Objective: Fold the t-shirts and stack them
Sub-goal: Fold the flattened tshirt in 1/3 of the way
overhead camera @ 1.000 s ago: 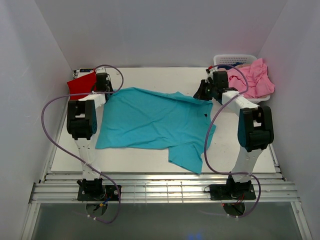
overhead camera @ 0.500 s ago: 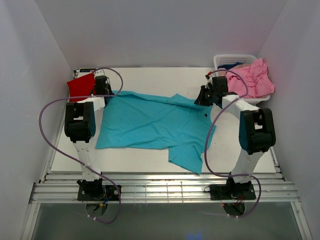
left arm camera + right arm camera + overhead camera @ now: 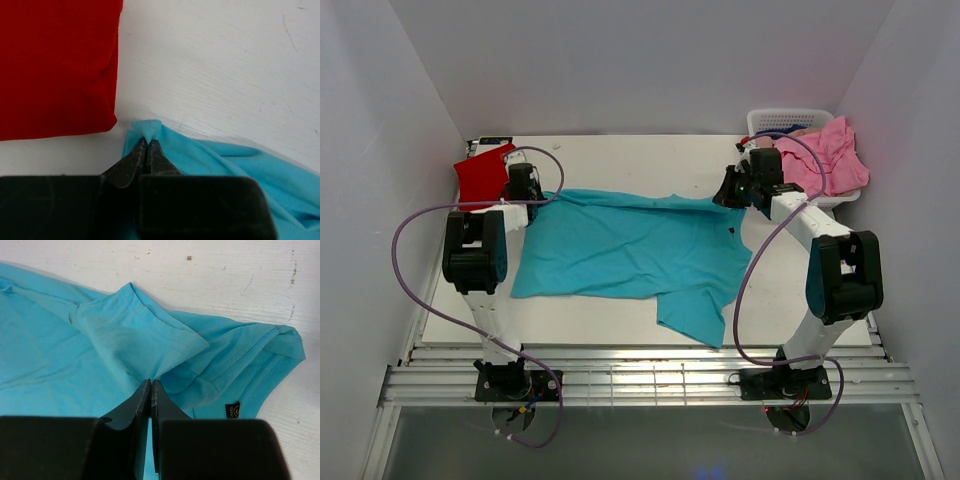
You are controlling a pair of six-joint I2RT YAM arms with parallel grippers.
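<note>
Across the white worktop (image 3: 620,160) the teal t-shirt (image 3: 630,250) lies spread front-on, filling most of the middle, with one sleeve trailing toward the near edge on the right. Its far hem has changed over the last second. It bowed and bumped up near the middle a moment ago and now runs almost straight between the two arms, which have shifted and drawn the cloth out between them. We read this as the first fold toward the near side, so the folding itself has begun. At the far right corner the pink t-shirts (image 3: 825,155) sit heaped in and over the white slotted basket (image 3: 785,118), unmoved, so we judge they are waiting their turn. At the far left corner the red t-shirt (image 3: 485,172) rests as a neat folded block in the same place as before, and we take it for the base of the stack. The left gripper (image 3: 147,142) is clenched on a small nub of the teal shirt's far left corner, just beside the red one's edge. The right gripper (image 3: 151,385) is pinched tight on a fold of teal cloth by the far right sleeve, near a small dark label (image 3: 232,411) on the hem.
</note>
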